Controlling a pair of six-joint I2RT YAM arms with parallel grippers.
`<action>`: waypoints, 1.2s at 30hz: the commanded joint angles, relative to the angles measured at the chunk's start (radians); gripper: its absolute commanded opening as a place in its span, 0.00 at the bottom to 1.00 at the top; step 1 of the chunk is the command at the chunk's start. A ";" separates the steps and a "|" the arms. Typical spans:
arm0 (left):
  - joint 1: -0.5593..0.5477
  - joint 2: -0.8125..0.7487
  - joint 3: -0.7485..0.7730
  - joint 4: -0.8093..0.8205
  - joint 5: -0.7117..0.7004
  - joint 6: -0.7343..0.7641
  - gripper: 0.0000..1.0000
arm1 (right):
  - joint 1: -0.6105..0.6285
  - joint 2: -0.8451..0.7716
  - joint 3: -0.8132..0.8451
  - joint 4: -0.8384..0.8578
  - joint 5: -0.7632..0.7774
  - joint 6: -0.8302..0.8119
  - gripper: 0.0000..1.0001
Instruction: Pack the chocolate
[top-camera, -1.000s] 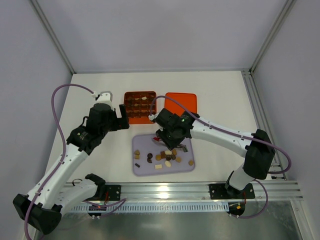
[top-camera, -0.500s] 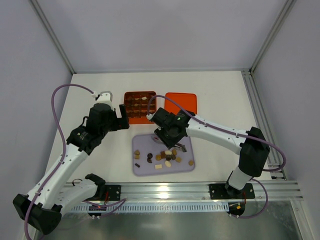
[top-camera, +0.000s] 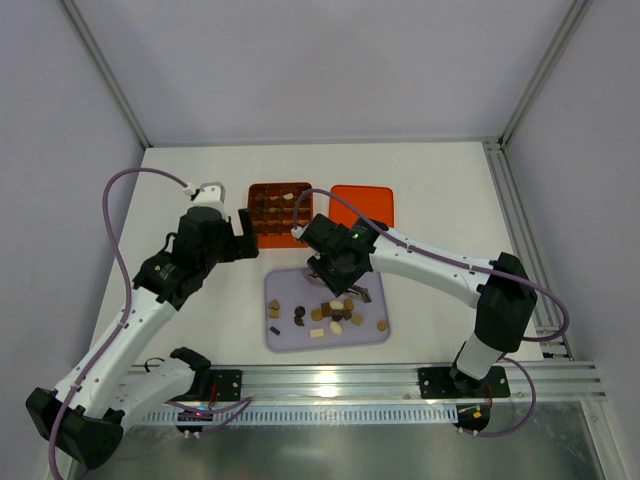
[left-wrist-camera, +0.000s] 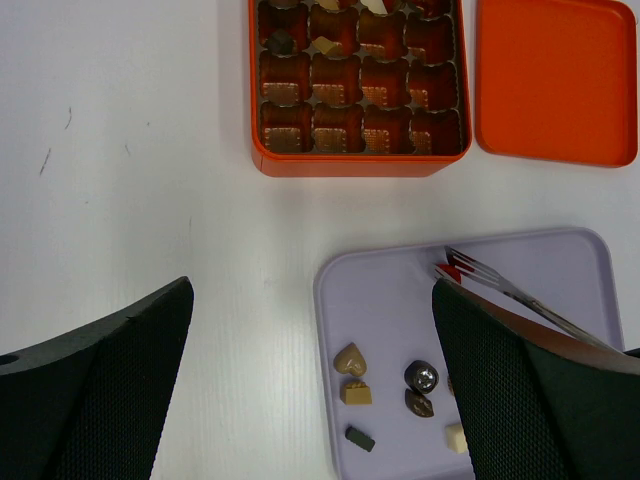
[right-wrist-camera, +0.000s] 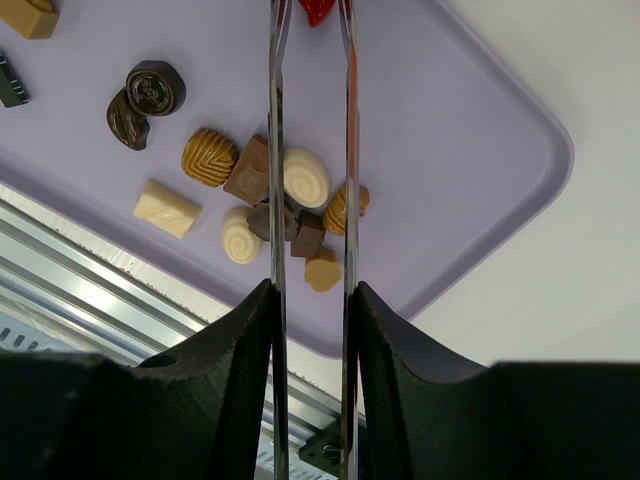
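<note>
no text, label or number is readable.

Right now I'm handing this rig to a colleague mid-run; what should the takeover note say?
Left gripper: open, empty, above the white table.
Right gripper: shut on thin metal tweezers, which seem to pinch the red chocolate over the lilac tray.
Done: a few pieces sit in the orange gridded box's far cells.
To do: loose brown, tan and cream chocolates on the tray; flat orange lid lies beside the box.
</note>
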 joint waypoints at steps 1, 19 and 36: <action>0.007 -0.014 -0.005 0.024 -0.005 -0.006 1.00 | -0.003 -0.013 0.036 -0.002 0.003 0.010 0.38; 0.007 -0.017 -0.003 0.026 -0.007 -0.006 1.00 | -0.023 -0.041 0.074 -0.028 -0.003 0.022 0.34; 0.007 -0.019 -0.003 0.024 -0.005 -0.006 1.00 | -0.044 -0.065 0.108 -0.048 -0.020 0.028 0.33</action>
